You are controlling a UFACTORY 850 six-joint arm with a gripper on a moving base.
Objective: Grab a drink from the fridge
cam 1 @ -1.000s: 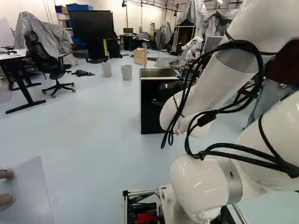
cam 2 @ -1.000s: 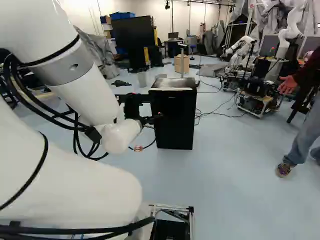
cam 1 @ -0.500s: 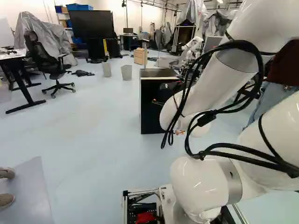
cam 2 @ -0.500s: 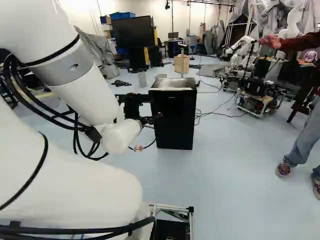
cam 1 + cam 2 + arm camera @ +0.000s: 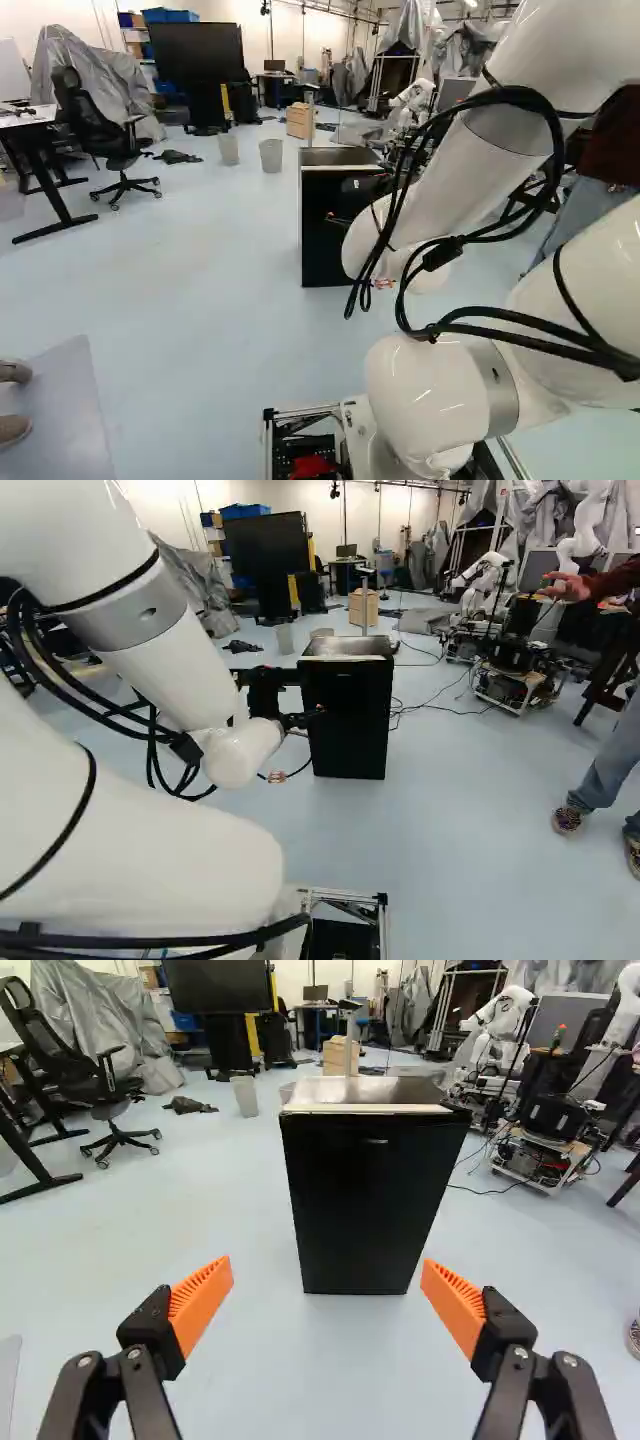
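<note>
The black two-fingered gripper (image 5: 318,712), carried by the white robotic arm (image 5: 180,660), is shown released, with its orange ribbed pads (image 5: 200,1300) spread wide and nothing held between them. The black, box-shaped fridge with a silver metal top (image 5: 370,1200) is located ahead of the gripper (image 5: 328,1285), upright on the pale blue floor (image 5: 250,1360) and apart from both fingertips. In the wrist view, its base is framed between the two fingers, and its plain front is turned toward them; the interior is hidden behind that front. In the right base view, the gripper is seen alongside the fridge's front, below the level of the top. Behind the fridge, a light wooden box (image 5: 340,1058) and a whitish bin (image 5: 245,1095) are placed on the floor, with a black mesh office chair (image 5: 60,1055) well apart to one side.
</note>
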